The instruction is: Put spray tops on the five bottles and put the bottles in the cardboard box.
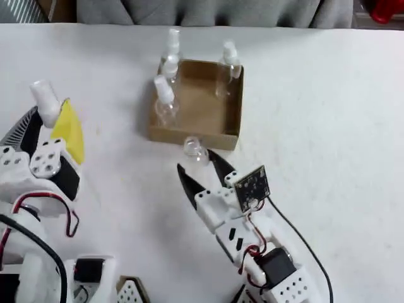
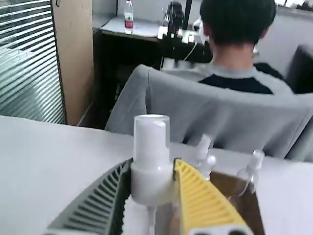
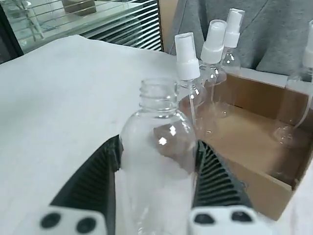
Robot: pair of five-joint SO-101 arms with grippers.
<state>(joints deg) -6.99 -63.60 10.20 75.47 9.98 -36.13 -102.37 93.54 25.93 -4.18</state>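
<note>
The left claw (image 2: 152, 165) is seen clamped on a white spray top (image 2: 151, 139). The top is held upright above the left side of the table (image 1: 328, 126), with its thin tube hanging down. The right claw (image 3: 157, 147) is closed on an open bottle (image 3: 156, 117), which is gripped on both sides and kept upright. This bottle is placed just beside the near wall of the cardboard box (image 1: 192, 134), at the middle of the table. Four capped bottles (image 1: 165, 101) are stood inside the box, three along its left side and one at its far right corner.
</note>
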